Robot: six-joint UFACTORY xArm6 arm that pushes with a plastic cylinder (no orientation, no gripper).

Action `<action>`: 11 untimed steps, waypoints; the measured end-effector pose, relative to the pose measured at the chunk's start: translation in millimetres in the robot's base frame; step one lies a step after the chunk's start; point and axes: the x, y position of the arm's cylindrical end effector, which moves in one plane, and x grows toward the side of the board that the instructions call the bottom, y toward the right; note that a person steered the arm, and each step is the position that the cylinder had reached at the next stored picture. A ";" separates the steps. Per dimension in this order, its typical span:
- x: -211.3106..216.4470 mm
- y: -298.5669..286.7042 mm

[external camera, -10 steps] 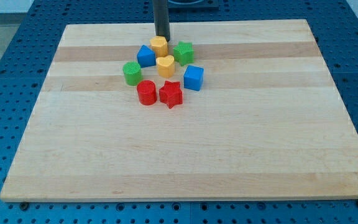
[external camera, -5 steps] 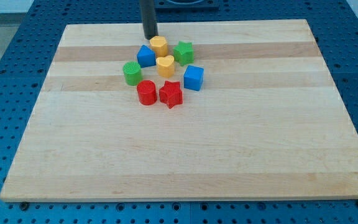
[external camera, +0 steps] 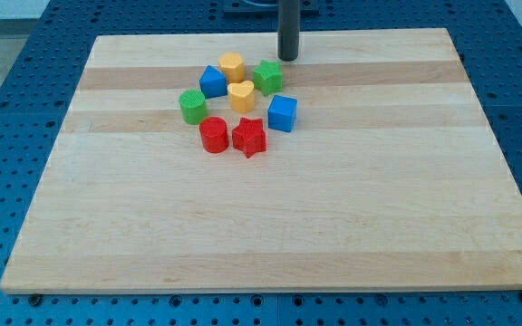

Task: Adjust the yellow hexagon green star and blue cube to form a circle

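We keep my tip (external camera: pixel 287 58) free, touching no block, just above and to the right of the green star (external camera: pixel 267 77), probably so it can push that star inward, while the yellow hexagon (external camera: pixel 232 65) sits left of the star and the blue cube (external camera: pixel 282 112) below it.
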 end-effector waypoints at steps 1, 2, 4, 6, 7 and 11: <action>12.4 -18.0; 29.3 -21.8; 43.0 -10.5; 51.8 24.4; 70.1 42.8; 172.8 33.0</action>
